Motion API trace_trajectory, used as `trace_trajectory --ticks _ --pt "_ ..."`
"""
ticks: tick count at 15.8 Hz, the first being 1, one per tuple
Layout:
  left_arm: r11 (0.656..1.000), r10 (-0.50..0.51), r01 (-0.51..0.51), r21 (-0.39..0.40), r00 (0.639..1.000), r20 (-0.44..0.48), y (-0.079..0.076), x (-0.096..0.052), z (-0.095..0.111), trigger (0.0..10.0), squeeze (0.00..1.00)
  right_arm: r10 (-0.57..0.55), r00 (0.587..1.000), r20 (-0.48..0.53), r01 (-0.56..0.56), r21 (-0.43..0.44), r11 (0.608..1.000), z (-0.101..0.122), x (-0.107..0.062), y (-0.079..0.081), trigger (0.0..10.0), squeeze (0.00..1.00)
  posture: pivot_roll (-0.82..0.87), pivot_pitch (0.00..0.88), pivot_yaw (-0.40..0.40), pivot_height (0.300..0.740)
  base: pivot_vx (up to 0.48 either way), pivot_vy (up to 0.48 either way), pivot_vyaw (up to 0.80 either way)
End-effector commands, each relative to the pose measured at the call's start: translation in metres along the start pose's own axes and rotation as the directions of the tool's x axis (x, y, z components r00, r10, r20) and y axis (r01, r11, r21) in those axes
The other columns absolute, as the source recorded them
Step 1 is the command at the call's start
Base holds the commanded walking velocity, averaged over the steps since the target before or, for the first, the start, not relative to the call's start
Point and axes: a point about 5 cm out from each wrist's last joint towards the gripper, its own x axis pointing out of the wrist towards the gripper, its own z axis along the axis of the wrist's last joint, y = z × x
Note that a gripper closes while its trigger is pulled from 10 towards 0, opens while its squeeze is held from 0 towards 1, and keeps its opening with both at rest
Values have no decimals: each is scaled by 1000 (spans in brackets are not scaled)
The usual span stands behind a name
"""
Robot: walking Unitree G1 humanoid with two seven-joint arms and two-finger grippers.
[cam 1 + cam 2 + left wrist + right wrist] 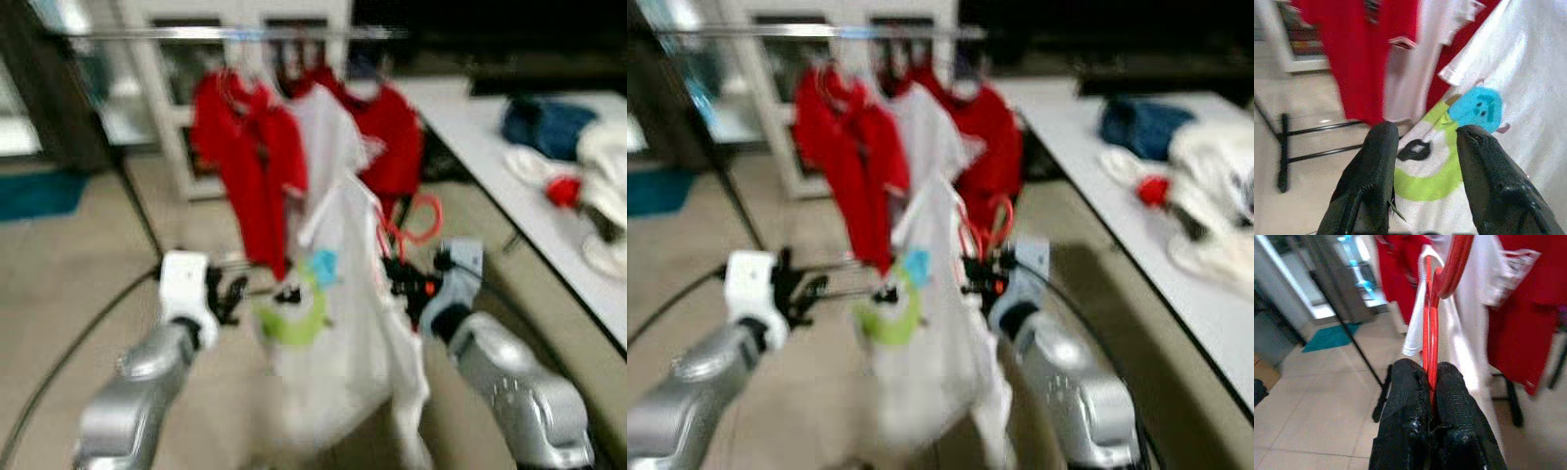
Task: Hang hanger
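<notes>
**Hanger gripped, shirt dangling**

While frames are blurred, right gripper (1431, 382) is clamped on the red hanger (1429, 328), white shirt (348, 323) drooping beside and below it. Left gripper (1422, 142) fingers apart, just short of the shirt. Clothes rail (225, 33) above, beyond both.

Red shirts (240, 147) and one white shirt (323, 132) hung from a metal rail (196, 33) ahead. A white cabinet (162, 108) stood behind them. A white table (509, 176) ran along the right, bearing a blue garment (544, 125) and a pale heap of clothing (607, 196). A teal mat (39, 194) lay on the tiled floor (59, 284) at left
</notes>
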Motion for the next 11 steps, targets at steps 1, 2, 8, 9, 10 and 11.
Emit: trace_trajectory --ticks 1,2,8,9,10,11 --pt "998 -47 46 32 998 39 -7 -1 5 10000 0 -13 999 38 13 -15 1000 8 1 -6 10000 0 -28 0 -35 740 0 0 800" --pt "998 -20 18 58 999 41 -5 0 5 10000 0 -11 999 38 12 -16 1000 8 3 -7 10000 0 -25 0 -37 740 0 0 800" --pt "990 -56 45 131 995 85 -8 0 12 10000 0 14 1000 -4 -14 -49 999 13 9 -11 10000 0 -18 0 -66 740 0 0 800" --pt "987 -68 54 152 994 90 -9 1 13 10000 0 17 1000 -23 -18 -82 996 13 10 -11 10000 0 -21 0 -67 740 0 0 800" --pt "986 -74 59 153 993 95 -9 0 14 10000 0 14 999 -30 -17 -73 997 13 11 -10 10000 0 -23 0 -69 740 0 0 0" --pt "986 -93 80 147 992 86 -11 -1 14 10000 0 23 999 -43 -26 -68 997 15 12 -8 10000 0 -25 0 -71 740 0 0 0"
